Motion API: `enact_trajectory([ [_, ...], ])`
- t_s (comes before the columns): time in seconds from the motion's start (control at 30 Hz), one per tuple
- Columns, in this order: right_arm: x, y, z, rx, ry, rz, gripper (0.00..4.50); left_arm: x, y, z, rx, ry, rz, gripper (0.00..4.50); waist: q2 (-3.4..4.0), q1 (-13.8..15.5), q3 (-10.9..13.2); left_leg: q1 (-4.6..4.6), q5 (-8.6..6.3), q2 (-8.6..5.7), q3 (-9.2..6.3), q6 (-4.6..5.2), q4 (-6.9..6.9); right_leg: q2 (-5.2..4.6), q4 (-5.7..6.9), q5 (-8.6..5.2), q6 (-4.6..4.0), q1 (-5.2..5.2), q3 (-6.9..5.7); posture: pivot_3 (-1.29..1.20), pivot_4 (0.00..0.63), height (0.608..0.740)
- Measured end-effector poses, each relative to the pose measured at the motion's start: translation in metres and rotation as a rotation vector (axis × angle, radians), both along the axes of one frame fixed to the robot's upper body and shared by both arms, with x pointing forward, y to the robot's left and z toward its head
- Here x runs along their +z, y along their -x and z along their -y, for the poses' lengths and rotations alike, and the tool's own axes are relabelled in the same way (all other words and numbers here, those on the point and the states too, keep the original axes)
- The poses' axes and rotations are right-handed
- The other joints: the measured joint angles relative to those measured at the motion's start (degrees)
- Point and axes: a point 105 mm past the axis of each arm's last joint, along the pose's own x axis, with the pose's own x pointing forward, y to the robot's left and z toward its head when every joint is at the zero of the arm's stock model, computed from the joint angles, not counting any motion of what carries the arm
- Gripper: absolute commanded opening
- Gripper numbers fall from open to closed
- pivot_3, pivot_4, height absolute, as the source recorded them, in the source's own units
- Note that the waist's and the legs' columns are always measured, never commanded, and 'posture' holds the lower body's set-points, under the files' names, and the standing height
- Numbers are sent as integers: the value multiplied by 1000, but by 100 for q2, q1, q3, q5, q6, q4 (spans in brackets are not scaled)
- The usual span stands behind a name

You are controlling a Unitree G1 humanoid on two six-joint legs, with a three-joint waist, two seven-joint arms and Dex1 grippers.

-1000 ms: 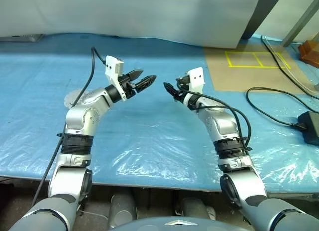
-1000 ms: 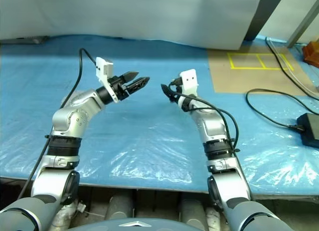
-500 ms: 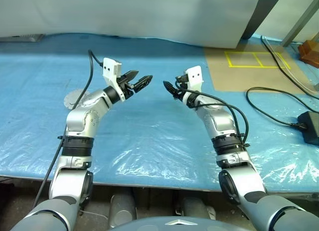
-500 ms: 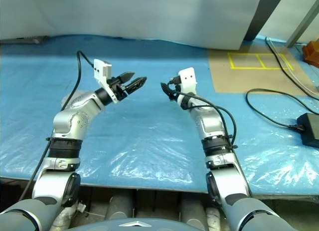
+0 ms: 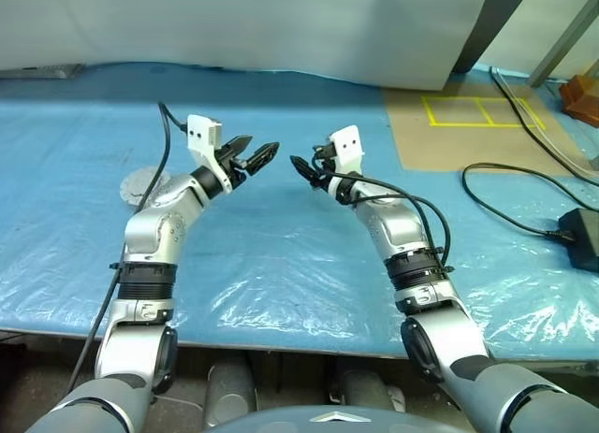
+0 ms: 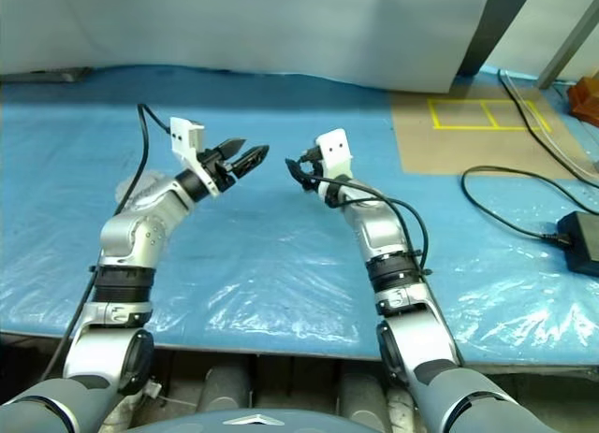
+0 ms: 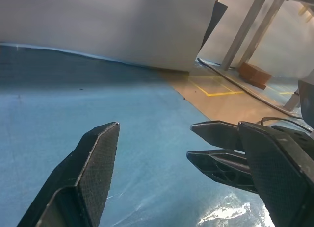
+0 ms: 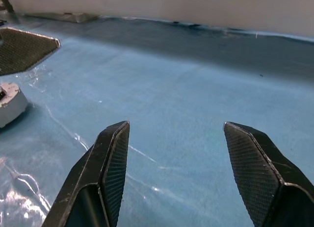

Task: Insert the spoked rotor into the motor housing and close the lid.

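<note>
My left gripper (image 5: 251,155) is raised above the blue table with its fingers open and nothing between them. My right gripper (image 5: 304,168) faces it a short gap away, also open and empty. In the left wrist view the left gripper (image 7: 177,126) frames the right gripper's black fingertips (image 7: 218,151). In the right wrist view the right gripper (image 8: 176,125) stands wide over bare blue sheet. A round grey ribbed disc, the motor housing (image 5: 140,183), lies flat on the table, partly hidden behind my left forearm. The spoked rotor and the lid are out of view.
A tan board with a yellow taped rectangle (image 5: 473,124) lies at the back right. A black cable (image 5: 505,185) runs to a black power brick (image 5: 582,237) at the right edge. A white wall panel (image 5: 281,26) closes off the back.
Both grippers have drifted a little to the left, the right one more. Their jaws stand as before.
</note>
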Motion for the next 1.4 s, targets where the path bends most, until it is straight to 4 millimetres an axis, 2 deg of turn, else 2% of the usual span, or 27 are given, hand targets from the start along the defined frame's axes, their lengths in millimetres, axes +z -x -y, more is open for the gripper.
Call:
enact_trajectory([
  [0.07, 2, -1, 1, -8, 2, 17, 3190, 1, 0, -1, 4, -2, 5, 4047, 0, -1, 0, 0, 0, 0, 0, 0, -1, 0, -2, 0, 0, 0, 0, 0, 150, 740],
  [0.2, -10, -8, 12, -85, 10, -24, 3190, -3, 0, -4, 28, -2, -9, 4047, 2, 0, 1, -1, 0, -1, 0, 0, -1, 0, -2, 0, 0, 0, 0, 0, 150, 740],
  [0.27, -10, -9, 14, -104, 5, -23, 3190, 0, 2, -3, 25, -5, 4, 4047, 2, -1, 2, -1, 0, 0, 0, 0, -1, 0, -2, 0, 0, 0, 0, 0, 150, 740],
  [0.47, -13, -10, 14, -110, 8, -24, 3190, 1, 0, -6, 55, 0, 5, 4047, 4, -4, 3, 0, 0, 0, 0, 0, -2, 0, -2, 0, 0, 0, 0, 0, 150, 740],
  [0.63, -3, -14, 13, -118, -2, -3, 3190, 1, -2, -5, 57, -7, 11, 4047, 5, -5, 3, 0, 0, 0, 0, 0, -2, 1, -1, 0, 0, 0, 0, 0, 150, 740],
  [0.77, -6, -14, 11, -104, 10, -8, 3190, 3, -4, -5, 64, 5, 11, 4047, 6, -2, 4, -2, 0, -3, 0, 0, -1, 0, -3, 0, 0, 0, 0, 0, 150, 740],
  [0.93, -14, -12, 14, -112, 17, -31, 3190, -6, -3, -2, 70, 15, -10, 4047, 6, -3, 4, -4, 0, -1, 0, 0, -3, 1, -5, 0, 0, -1, 0, 0, 150, 740],
  [1.07, -7, -11, 12, -103, 18, -6, 3190, -5, -3, -1, 65, 14, -7, 4047, 6, -3, 4, 0, 0, -1, 0, 0, -3, 0, -3, 0, 0, -1, 0, 0, 150, 740],
  [1.27, -8, -11, 13, -113, 19, -6, 3190, -7, -3, 0, 63, 16, -14, 4047, 6, -3, 4, -1, 0, -1, 0, 0, -4, 1, -6, 0, 0, -1, 0, 0, 150, 740],
  [1.4, -16, -11, 17, -147, 22, -34, 3190, -10, -7, -2, 81, 13, -33, 4047, 7, -3, 4, -2, 0, -1, 0, 0, -4, 1, -6, 0, 1, -1, 1, 0, 150, 740],
])
